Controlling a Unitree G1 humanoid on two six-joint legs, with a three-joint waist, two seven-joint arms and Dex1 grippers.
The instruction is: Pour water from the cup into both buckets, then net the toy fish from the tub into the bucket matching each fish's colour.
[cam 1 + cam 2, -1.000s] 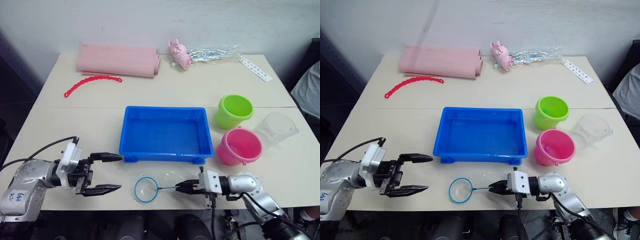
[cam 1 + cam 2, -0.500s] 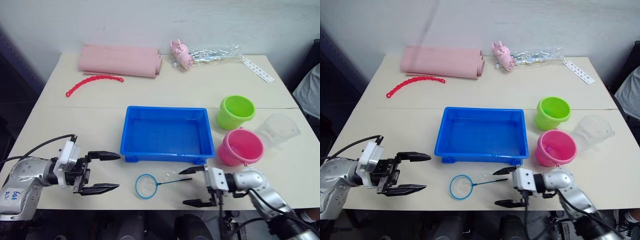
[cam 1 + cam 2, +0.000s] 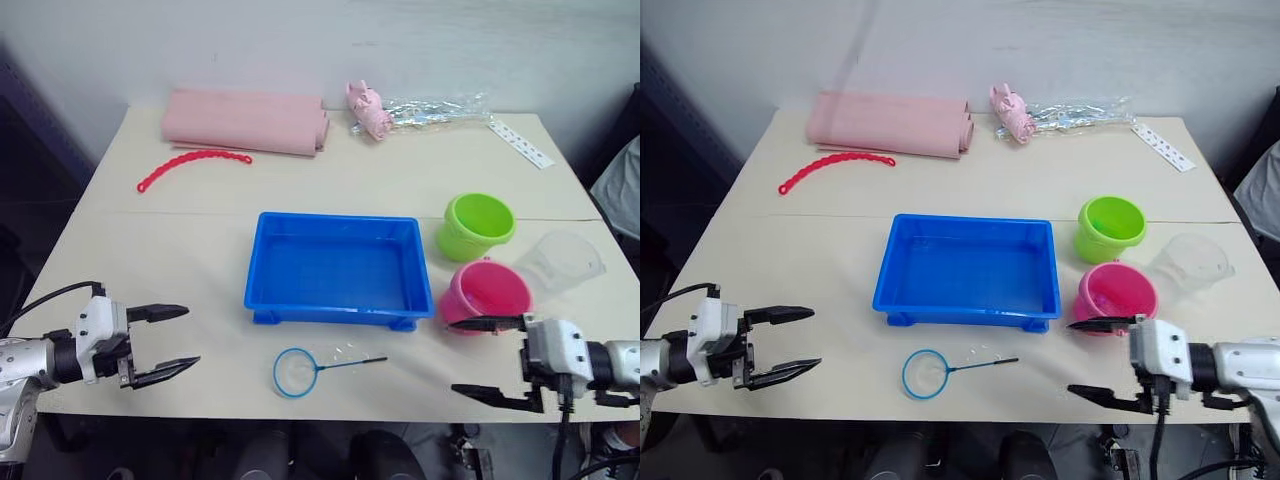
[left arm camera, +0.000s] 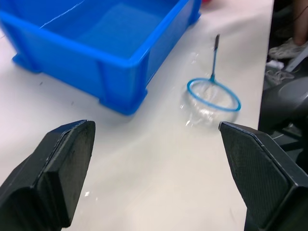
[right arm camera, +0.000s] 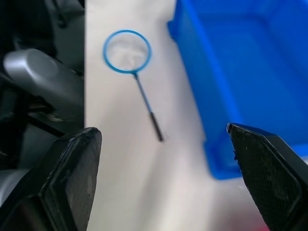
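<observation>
left eye view: net (image 3: 298,371) is seen lying flat on the table (image 3: 200,250), released, roughly midway between the two pincers and just in front of the tub (image 3: 340,270). left gripper (image 3: 165,340) is held with fingers spread wide, empty, well apart from the net's hoop. right gripper (image 3: 490,357) is likewise spread wide and empty, the net's handle tip lying well off toward the other pincer.

progress, as judged: no fish can be made out in the tub; its floor reads bare blue apart from a sheen that may be water. cup (image 3: 562,260) sits beyond the right gripper, past the pink bucket (image 3: 487,293), and looks empty, so pouring is taken as done. green bucket (image 3: 475,225) stands behind the pink one. with the net set down and both pincers clear, the task is judged at or near its end. bucket contents cannot be confirmed for the green one.

view differences: right eye view shows a small pale spot inside the pink bucket, possibly a fish; not certain. left wrist view gives a close look at the net mesh (image 4: 211,96) with wet specks on the table around it. right wrist view shows the dark grip end of the handle (image 5: 156,126) beside the tub wall, not touching it.
</observation>
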